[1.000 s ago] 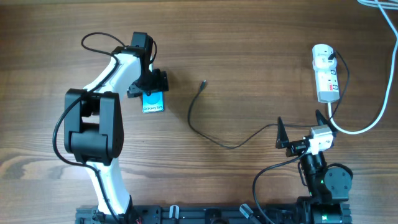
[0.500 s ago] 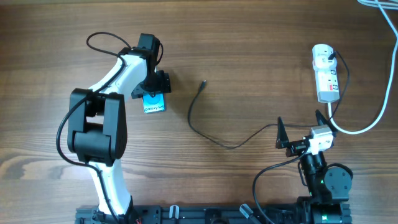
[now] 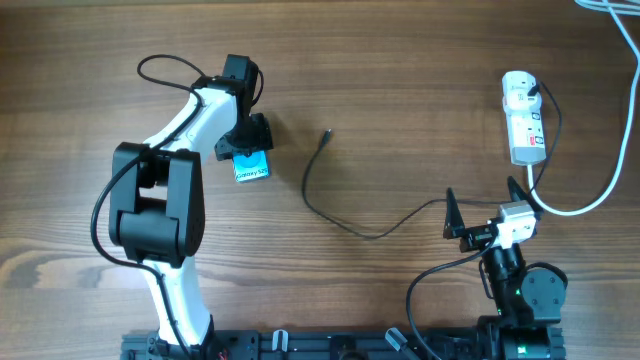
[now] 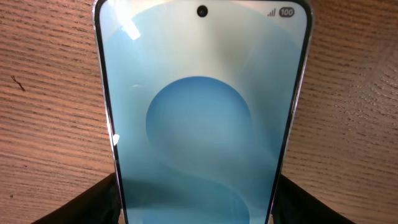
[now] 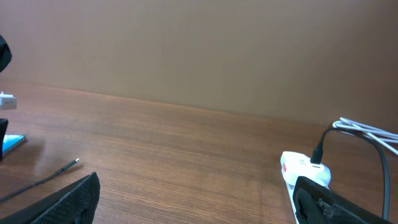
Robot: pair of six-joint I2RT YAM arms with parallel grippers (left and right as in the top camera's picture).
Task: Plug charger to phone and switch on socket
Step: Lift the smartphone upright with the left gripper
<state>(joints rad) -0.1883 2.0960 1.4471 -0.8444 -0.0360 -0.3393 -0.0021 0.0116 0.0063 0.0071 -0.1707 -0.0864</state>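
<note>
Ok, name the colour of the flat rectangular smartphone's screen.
Pale turquoise screen with a deeper blue disc; best in left wrist view.

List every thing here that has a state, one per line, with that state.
phone, screen lit, held by the left hand
left hand, shut on the phone
right hand, open, empty
charger, connector tip loose on the table, apart from the phone; far end plugged into the socket
socket, charger plugged in; switch position too small to tell
</note>
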